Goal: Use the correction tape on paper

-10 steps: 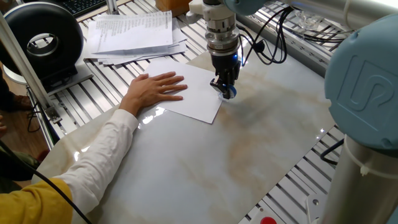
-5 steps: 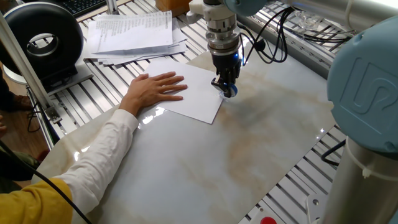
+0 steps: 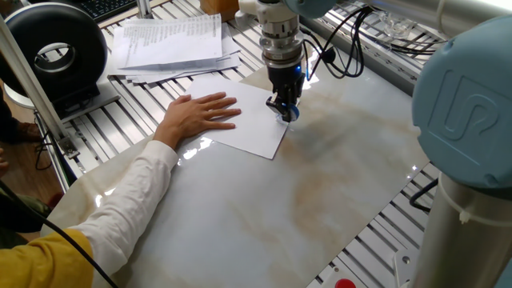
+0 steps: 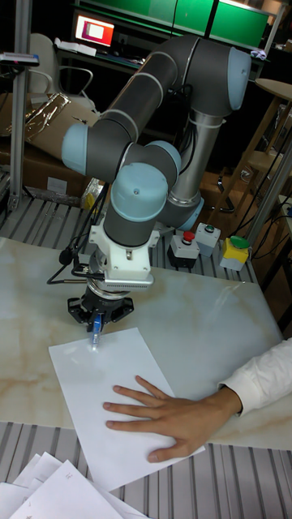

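The white paper lies flat on the marbled table, and a person's hand presses it down. My gripper points straight down over the sheet's right edge in the fixed view. It is shut on the blue and clear correction tape. The tape's tip touches the paper near its far edge in the tall fixed view.
A stack of printed papers lies at the back left on the slatted frame. A black round device stands at the far left. Buttons sit at the table's front right. The person's white sleeve crosses the table's left side.
The gripper with the correction tape has slid a little toward the back left along the paper's edge. The hand has stayed in place.
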You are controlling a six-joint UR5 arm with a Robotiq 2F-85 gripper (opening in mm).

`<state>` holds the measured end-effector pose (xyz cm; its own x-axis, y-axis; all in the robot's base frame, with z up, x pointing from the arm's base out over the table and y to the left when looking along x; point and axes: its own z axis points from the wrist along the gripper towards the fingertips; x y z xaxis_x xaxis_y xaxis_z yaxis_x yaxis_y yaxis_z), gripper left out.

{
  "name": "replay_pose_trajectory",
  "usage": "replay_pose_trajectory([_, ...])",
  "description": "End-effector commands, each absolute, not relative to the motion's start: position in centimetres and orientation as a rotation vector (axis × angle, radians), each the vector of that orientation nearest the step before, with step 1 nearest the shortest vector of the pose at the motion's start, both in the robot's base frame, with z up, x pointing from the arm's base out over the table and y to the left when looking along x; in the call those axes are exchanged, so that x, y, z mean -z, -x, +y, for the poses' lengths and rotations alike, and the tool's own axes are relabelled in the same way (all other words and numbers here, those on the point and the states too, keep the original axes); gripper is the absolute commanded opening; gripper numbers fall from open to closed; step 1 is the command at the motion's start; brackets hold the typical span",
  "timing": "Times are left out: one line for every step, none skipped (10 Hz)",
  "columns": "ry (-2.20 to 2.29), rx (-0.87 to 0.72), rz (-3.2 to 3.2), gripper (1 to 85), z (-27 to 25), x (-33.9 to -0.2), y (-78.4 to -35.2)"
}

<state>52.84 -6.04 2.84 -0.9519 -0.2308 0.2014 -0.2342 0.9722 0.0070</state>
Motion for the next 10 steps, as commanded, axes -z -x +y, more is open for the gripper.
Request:
replay_pose_trajectory([-0.33,0.006,-2.93,1.7,-5.46,-2.69,-53.41])
replay_pose_trajectory([-0.33,0.009,-2.928,1.7,-5.42,-2.7,-53.37])
replay_pose_trajectory([-0.326,0.011,-2.926,1.7,-5.39,-2.71,-53.27])
replay_pose_trajectory([-0.326,0.014,-2.925,1.7,-5.4,-2.7,-53.21])
replay_pose_trajectory([-0.328,0.014,-2.924,1.7,-5.54,-2.62,-53.17])
replay_pose_trajectory([-0.332,0.015,-2.922,1.7,-5.69,-2.59,-53.08])
replay_pose_trajectory([-0.332,0.017,-2.919,1.7,-5.7,-2.58,-52.96])
replay_pose_trajectory([-0.331,0.016,-2.915,1.7,-5.71,-2.61,-52.82])
replay_pose_trajectory([-0.331,0.014,-2.913,1.7,-5.75,-2.64,-52.76])
replay_pose_trajectory([-0.334,0.01,-2.909,1.7,-5.82,-2.71,-52.63])
